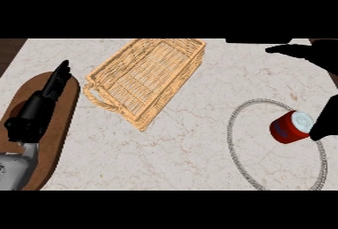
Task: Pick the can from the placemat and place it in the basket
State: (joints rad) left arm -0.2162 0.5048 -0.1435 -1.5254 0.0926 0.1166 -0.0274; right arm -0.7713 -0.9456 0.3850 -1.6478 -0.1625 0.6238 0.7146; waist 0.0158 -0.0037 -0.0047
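The red can [289,127] with a white lid stands upright on the right side of the round placemat [230,132], a pale mat with a grey beaded rim. My right hand [325,57] comes in from the upper right with its fingers [287,49] spread well above the can. Its thumb [327,120] rests against the can's right side, so the hand is open around it. The wicker basket [113,58] lies at the upper middle, left of the mat, and holds nothing. My left hand [40,107] rests open at the far left, fingers straight.
A brown oval board [63,129] lies under my left hand at the counter's left edge. Bare marble counter [178,147] stretches between the basket and the placemat. A dark strip of floor shows at the upper left corner.
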